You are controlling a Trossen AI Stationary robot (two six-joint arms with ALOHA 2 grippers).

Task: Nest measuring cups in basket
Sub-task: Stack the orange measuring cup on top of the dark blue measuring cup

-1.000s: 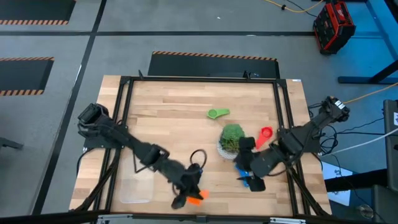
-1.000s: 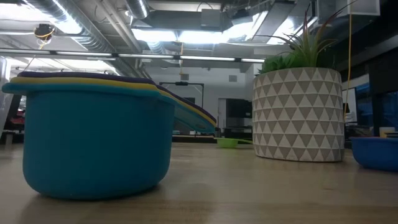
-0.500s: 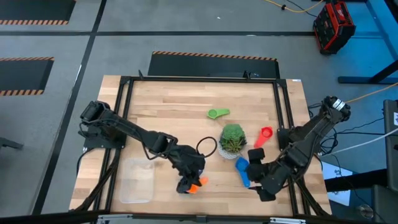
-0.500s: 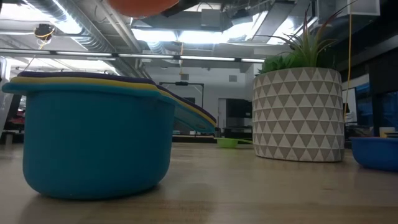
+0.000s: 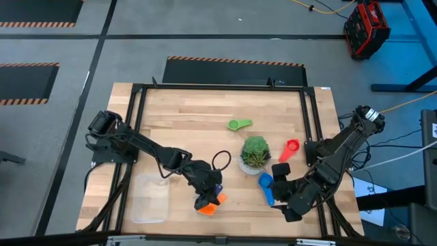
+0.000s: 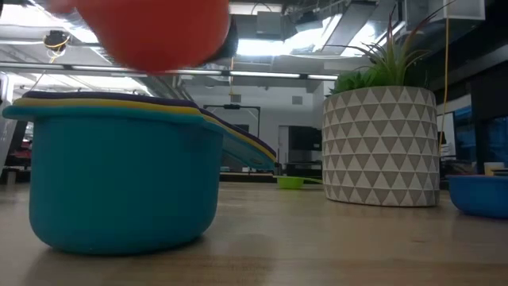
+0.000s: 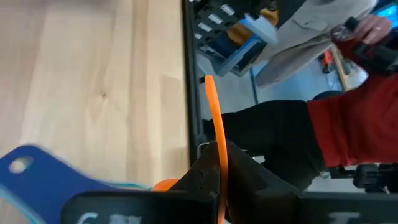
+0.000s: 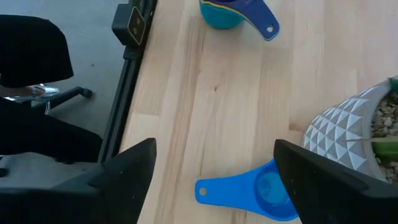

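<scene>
My left gripper is shut on an orange measuring cup near the table's front edge. In the low view this cup hangs just above a stack of nested cups: teal outside, with yellow and purple rims. My right gripper stands open at the right, beside a blue cup that lies on the table. A red cup and a green cup lie farther back. The clear basket sits at the front left. My left gripper pinches the orange cup's flat handle between its two fingers. The handle shows edge-on, and its free end sticks out past the fingertips. The cup is lifted clear, over the nested stack.
A plant in a white patterned pot stands between the stack and the red cup. A black frame rail runs along the table's edges. A person in red and beige stands beyond the table.
My left gripper has come down and a little toward the far edge with the orange cup, rolling as it went. The cup now hangs just over the nested stack. My right gripper has drawn back toward the near right corner, uncovering the blue cup, then kept still.
</scene>
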